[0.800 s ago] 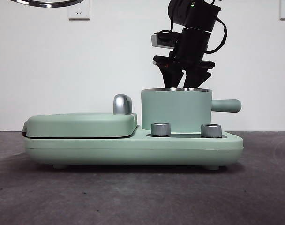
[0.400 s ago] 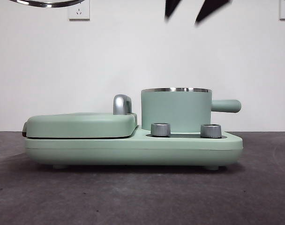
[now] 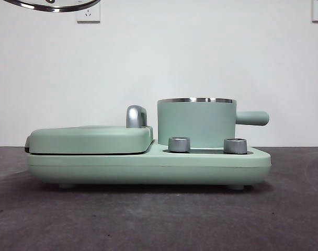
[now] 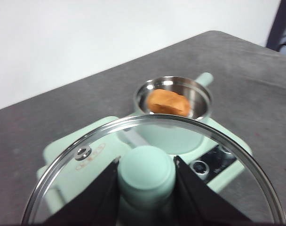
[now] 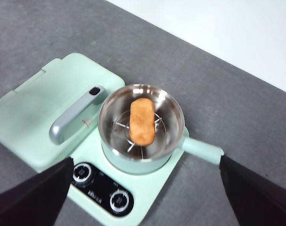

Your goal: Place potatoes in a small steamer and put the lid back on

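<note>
Potato [image 5: 142,121] in steamer [image 5: 142,127]; left gripper [image 4: 146,176] clamps lid [image 4: 86,155] knob — right gripper [image 5: 143,197] spread.

A dark grey, finely speckled worktop [image 3: 159,219] is seen, ending at a white wall. One thing is carried directly on it: a mint-green cooking appliance [image 3: 148,166], raised on small feet. The appliance is taken as landmark: bare worktop is seen in front of it, to both sides of it and beyond it. On the appliance's base, two steel knobs [image 3: 179,144] are set on a dark control panel [image 5: 101,188], as the right wrist view shows.
</note>
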You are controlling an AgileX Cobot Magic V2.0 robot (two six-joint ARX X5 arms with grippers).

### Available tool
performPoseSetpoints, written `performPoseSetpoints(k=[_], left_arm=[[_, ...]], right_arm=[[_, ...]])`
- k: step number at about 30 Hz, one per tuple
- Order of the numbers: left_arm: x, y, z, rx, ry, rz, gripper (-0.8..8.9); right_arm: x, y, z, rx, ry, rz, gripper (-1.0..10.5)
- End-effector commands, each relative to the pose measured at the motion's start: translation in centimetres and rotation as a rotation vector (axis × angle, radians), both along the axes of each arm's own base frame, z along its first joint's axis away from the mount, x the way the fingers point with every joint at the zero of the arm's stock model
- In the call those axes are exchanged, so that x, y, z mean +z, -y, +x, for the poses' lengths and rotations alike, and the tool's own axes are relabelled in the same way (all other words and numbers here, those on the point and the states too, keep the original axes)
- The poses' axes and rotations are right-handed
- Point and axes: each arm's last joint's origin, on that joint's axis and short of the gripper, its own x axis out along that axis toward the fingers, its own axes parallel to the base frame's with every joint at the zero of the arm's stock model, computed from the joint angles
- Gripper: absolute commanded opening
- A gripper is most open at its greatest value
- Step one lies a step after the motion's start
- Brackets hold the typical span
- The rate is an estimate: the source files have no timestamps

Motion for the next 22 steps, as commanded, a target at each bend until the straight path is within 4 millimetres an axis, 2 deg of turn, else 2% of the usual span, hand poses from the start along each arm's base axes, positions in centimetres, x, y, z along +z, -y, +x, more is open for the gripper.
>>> performPoseSetpoints(k=[1,11,17,22], left_arm=[[0.7,0.3,0.2,-0.041,0.027,-0.026,0.14],[0.3,1.9,2.7,-0.107,0.041,-0.048,0.14],[-0.5,3.7,5.7,-0.157,0.057,-0.068,0.14],[-1.9,5.7,8.3,-0.198,0.079,-0.050,0.14]], right_arm=[[-0.4,0.7,-1.7,0.001,0.013,0.011,4.8],[-4.8,3.4,-7.3,-0.011,-0.013,0.022,4.8],[-6.9,4.8,-10.0,-0.028,-0.008,0.055,4.8],[-7.7,5.6,-11.6,-0.029,-0.025,0.046,4.8]])
